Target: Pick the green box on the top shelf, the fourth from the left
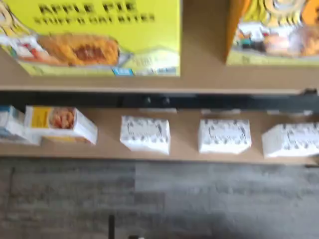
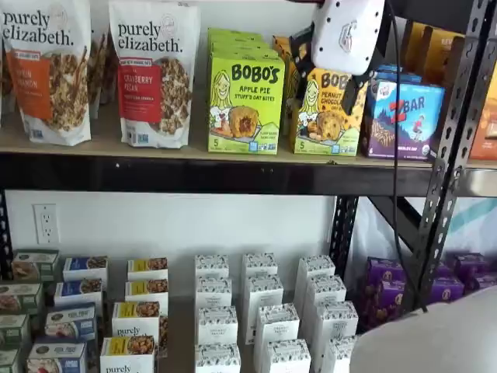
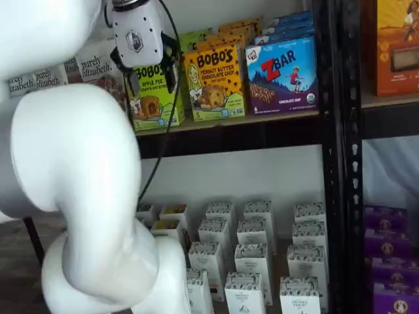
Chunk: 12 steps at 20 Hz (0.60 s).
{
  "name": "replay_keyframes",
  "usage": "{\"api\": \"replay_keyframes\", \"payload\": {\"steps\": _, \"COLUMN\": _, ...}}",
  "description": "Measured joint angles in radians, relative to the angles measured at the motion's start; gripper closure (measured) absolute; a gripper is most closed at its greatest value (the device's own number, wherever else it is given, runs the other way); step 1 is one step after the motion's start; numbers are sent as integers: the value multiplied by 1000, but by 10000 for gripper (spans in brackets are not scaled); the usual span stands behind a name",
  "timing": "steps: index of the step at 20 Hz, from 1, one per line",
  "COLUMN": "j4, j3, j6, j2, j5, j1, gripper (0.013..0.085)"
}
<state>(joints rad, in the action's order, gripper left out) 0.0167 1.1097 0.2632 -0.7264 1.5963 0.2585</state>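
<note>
1. Gripper (image 3: 152, 77): white body in front of the top shelf, black fingers (image 3: 171, 73) spread, a plain gap between them, nothing held.
2. In a shelf view the fingers hang before the green box (image 3: 154, 90); whether they touch it I cannot tell.
3. Green box (image 2: 245, 96): lime Bobo's Apple Pie carton, upright at the front of its row on the top shelf (image 2: 194, 176), like cartons behind it.
4. Neighbours: yellow-orange Bobo's peanut butter box (image 2: 324, 113) just beside it, blue ZBar box (image 2: 404, 116) further along, Purely Elizabeth bag (image 2: 155, 74) on the other side.
5. Handling, judged: light, stiff paperboard, smooth printed faces; crushes under hard squeeze. Take hold across the narrow side walls, near mid-height.
</note>
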Motion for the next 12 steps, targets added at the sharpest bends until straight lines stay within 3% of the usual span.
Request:
{"api": "replay_keyframes", "payload": {"steps": 7, "j4": -51, "j3": -20, "j6": 17, "j2": -3, "j5": -129, "j1": 23, "gripper": 130}}
{"api": "replay_keyframes", "payload": {"steps": 12, "j4": -42, "j3": -5, "j6": 18, "j2": 22, "j5": -171, "j1": 27, "gripper": 130}}
